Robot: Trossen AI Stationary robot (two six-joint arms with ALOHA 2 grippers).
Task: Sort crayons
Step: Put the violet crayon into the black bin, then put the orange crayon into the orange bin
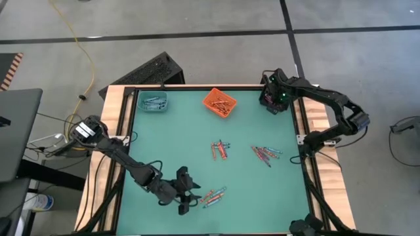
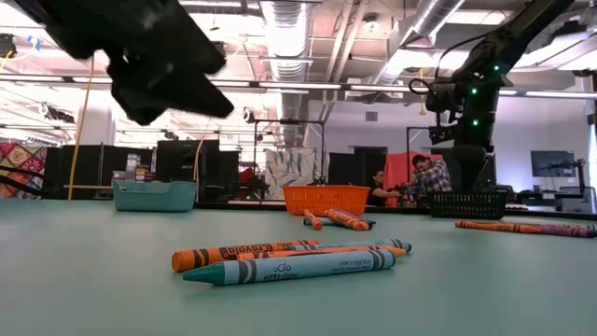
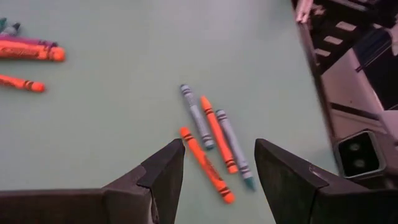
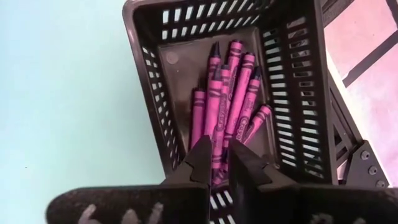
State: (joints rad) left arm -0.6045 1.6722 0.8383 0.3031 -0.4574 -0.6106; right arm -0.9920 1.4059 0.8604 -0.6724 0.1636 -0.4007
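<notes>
Green mat (image 1: 184, 141) lies bare between crayons (image 1: 214, 195) and bins (image 1: 219, 102).

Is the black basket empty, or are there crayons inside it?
Not empty. The right wrist view looks down into the black basket and shows a bunch of pink crayons lying on its floor.

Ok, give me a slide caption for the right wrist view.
Right pincer poised over the black bin of purple-pink crayons, fingers slightly parted around one crayon.
</notes>
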